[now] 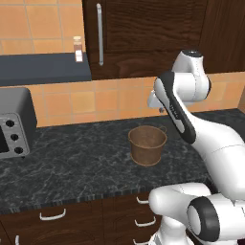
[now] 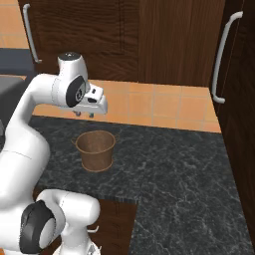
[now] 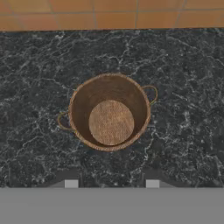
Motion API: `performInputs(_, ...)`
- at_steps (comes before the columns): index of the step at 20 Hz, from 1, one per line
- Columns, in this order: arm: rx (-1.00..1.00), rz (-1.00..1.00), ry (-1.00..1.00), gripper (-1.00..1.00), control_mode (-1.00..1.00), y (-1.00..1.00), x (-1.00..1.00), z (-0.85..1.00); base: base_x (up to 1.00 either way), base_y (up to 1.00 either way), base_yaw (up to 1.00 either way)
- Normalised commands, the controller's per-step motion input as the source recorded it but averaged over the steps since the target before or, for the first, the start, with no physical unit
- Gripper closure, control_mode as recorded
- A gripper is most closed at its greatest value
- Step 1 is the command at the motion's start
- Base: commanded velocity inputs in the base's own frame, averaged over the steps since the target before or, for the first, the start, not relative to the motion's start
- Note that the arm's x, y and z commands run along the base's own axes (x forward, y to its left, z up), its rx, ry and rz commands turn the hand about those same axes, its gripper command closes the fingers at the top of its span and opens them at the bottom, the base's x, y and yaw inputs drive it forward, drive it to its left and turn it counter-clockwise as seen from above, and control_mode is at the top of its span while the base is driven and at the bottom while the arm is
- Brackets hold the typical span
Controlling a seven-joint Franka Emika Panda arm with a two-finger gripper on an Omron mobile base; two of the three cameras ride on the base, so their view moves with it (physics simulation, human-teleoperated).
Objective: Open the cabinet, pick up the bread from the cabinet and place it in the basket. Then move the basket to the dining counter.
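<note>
The brown woven basket (image 1: 147,144) (image 2: 96,149) (image 3: 109,111) stands upright on the black granite counter, and its inside holds nothing. My gripper (image 2: 83,114) (image 3: 111,183) hangs above it, pointing straight down, open with nothing between its fingers. The dark wood cabinet (image 1: 143,38) (image 2: 89,35) on the wall above is closed, its silver bar handle (image 1: 99,33) (image 2: 31,35) at the door's left edge. The bread is hidden. The dining counter is out of view.
A toaster oven (image 1: 14,122) sits at the counter's left end. A dark shelf (image 1: 43,68) carries a small jar (image 1: 78,49). Drawers with white handles (image 1: 52,214) run under the counter. A tall dark cabinet (image 2: 241,99) closes off the right side.
</note>
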Motion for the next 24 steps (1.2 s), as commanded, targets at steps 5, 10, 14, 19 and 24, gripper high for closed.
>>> performInputs(5, -0.02, -0.01, -0.15, -1.0, -1.0, 0.18, -0.67, -0.02, 0.0, 0.0, 0.0)
performInputs(10, -0.1, -0.01, -0.21, -1.0, -1.0, 0.34, -0.87, 0.77, 0.0, 0.0, 0.0)
performInputs(14, -0.01, 0.0, -0.3, -1.0, -1.0, 0.33, -0.69, 0.93, 0.0, 0.0, 0.0)
performInputs(19, 0.0, 0.04, -0.28, -1.0, -1.0, 0.24, -0.33, 0.77, 0.0, 0.0, 0.0)
performInputs(24, 0.01, 0.1, -0.32, -1.0, -1.0, 0.28, -0.26, 0.88, 0.0, 0.0, 0.0)
